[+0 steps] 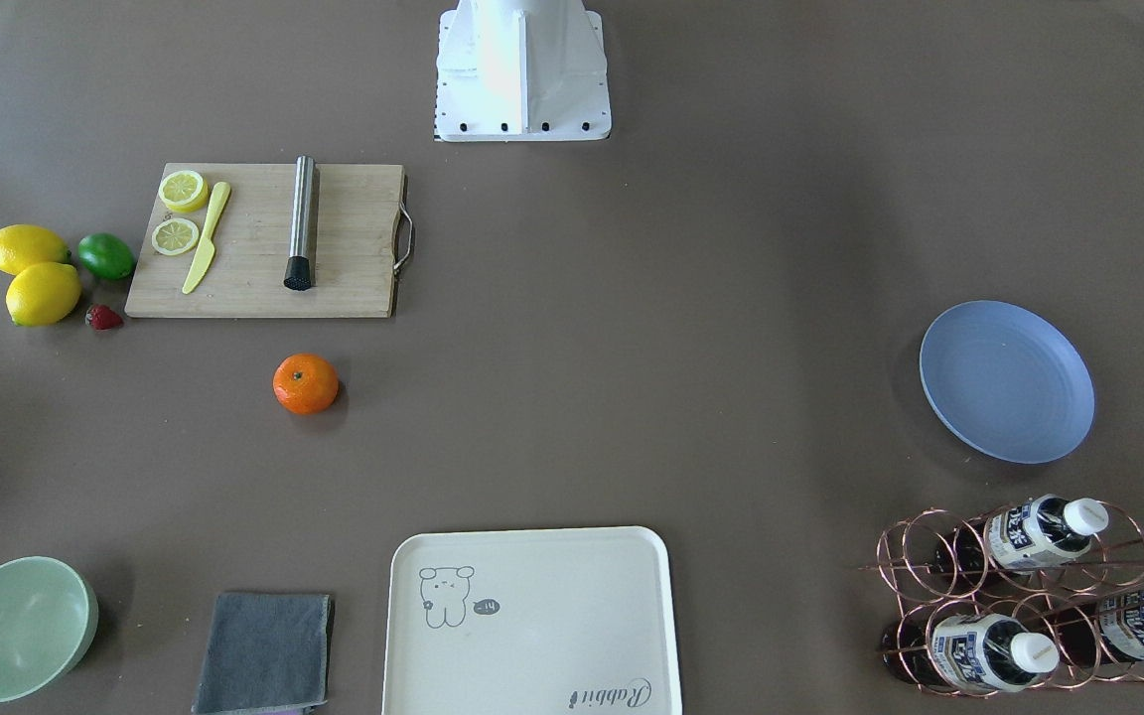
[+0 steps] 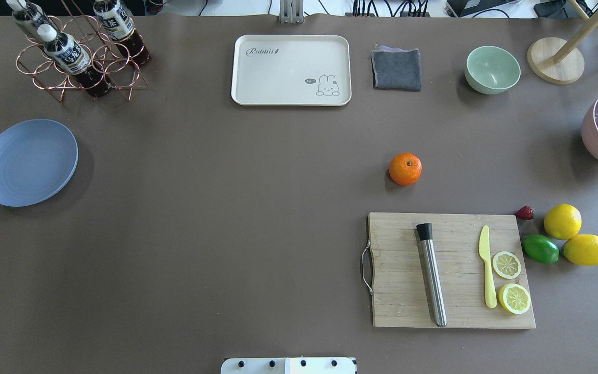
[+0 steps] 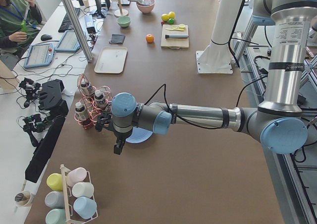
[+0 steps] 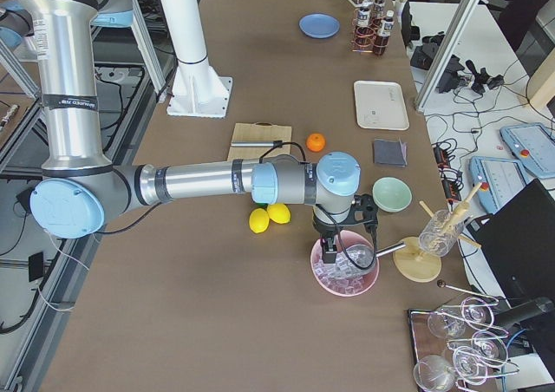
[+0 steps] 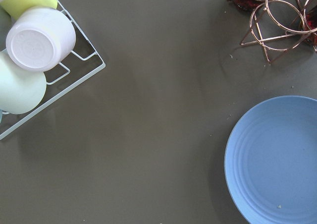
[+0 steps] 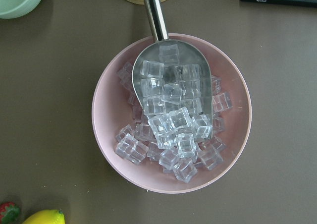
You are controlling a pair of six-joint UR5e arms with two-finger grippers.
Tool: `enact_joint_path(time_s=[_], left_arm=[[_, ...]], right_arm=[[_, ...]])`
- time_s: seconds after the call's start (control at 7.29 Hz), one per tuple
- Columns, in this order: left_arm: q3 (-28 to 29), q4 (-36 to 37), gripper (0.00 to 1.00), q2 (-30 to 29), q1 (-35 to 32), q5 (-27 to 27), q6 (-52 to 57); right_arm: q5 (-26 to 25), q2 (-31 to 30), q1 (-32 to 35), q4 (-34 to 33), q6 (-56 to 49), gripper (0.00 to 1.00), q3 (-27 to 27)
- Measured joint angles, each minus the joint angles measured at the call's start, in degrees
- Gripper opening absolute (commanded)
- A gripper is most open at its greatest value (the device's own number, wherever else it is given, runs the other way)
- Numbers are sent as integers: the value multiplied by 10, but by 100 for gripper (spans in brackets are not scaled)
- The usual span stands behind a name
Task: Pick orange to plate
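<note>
Presently, the orange (image 2: 405, 169) rests on bare table at about 3 o'clock from the table's centre in the overhead view. It is near but clear of the wooden cutting board (image 2: 397, 291), which lies at its 5 o'clock. The blue plate (image 2: 28, 161) lies well apart from the fruit, at 9 o'clock, well in from the table's edge.

My left gripper (image 3: 119, 147) hangs above the table just beside the plate. Its wrist camera shows the plate at 4 o'clock and an upturned white cup (image 5: 39, 38) at 10 o'clock.

My right gripper (image 4: 332, 251) hangs over the pink bowl (image 6: 104, 130) of ice cubes, where a metal scoop (image 6: 153, 16) lies with its handle toward 12 o'clock.

Both grippers appear only in the side views — I cannot tell whether their jaws stand apart or closed, but neither has hold of anything.
</note>
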Motion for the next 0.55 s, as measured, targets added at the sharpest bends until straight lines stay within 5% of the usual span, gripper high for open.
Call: enact_joint_path(time_s=[0.55], left_arm=[[-2, 1, 98, -3, 1, -3, -1]], right_arm=[[2, 5, -1, 0, 1, 100, 2]])
